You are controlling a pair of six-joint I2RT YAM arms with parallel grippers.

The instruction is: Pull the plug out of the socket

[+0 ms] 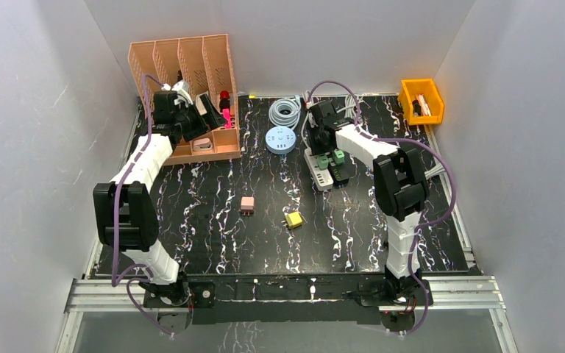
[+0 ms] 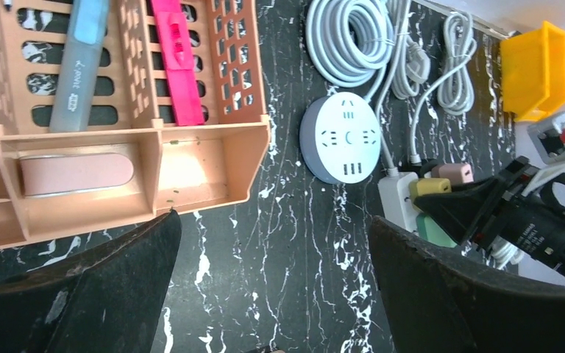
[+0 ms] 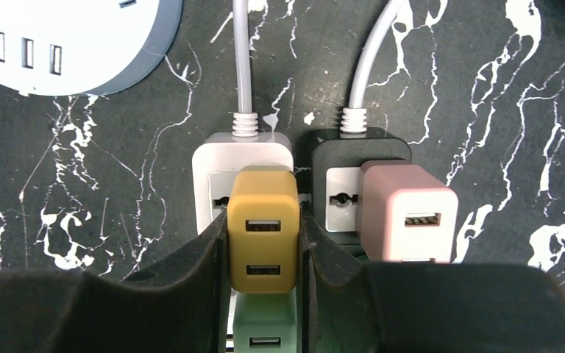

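Yellow plug [image 3: 263,220] is clamped by the right claw [image 3: 263,246]; left claw [image 2: 272,218] is spread apart. Unpinned white strip [image 3: 244,151] could get lifted too.

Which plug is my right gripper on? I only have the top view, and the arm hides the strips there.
Observer: The right gripper is closed against both sides of the yellow plug, which sits in the white power strip.
Operator: Is anything close enough to snag?
Observer: A pink plug sits in the black power strip right alongside, just outside the gripper.
Operator: And the green ones I can see?
Observer: One green plug sits directly next to the yellow one on the white strip, on the wrist side.
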